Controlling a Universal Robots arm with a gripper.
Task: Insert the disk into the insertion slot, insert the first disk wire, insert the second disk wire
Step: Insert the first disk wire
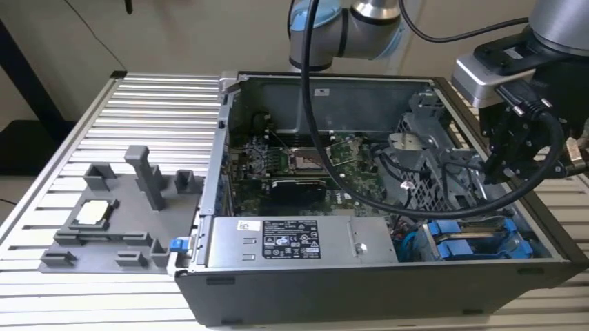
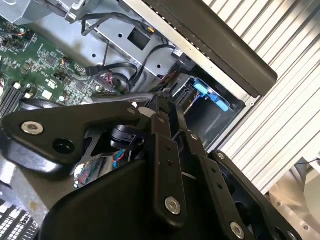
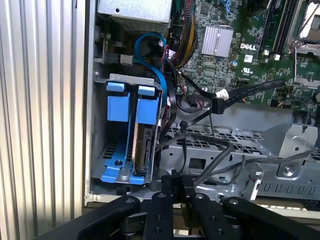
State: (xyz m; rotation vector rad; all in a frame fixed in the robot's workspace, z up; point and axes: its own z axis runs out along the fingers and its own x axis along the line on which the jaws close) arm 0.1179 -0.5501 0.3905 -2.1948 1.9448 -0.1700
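Disk point(image 3: 143, 150) sits edge-on in the insertion slot point(image 3: 111, 150), at the computer case point(image 1: 368, 293) corner beside the power-supply box point(image 1: 285, 241) | gripper point(image 3: 178, 180) hovers beside the cage, fingers pressed together, any wire pinch unclear | likely the first-wire stage, which calls for careful connector alignment among loose cables point(image 3: 252, 89)

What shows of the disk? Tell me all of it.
The disk stands on edge inside the insertion slot, in a corner of the open computer case. Its thin metal edge faces the first wrist view, clipped in a bright blue plastic carrier frame. A second blue carrier sits beside it. Black cables hang along its other side; whether any is plugged in cannot be told.
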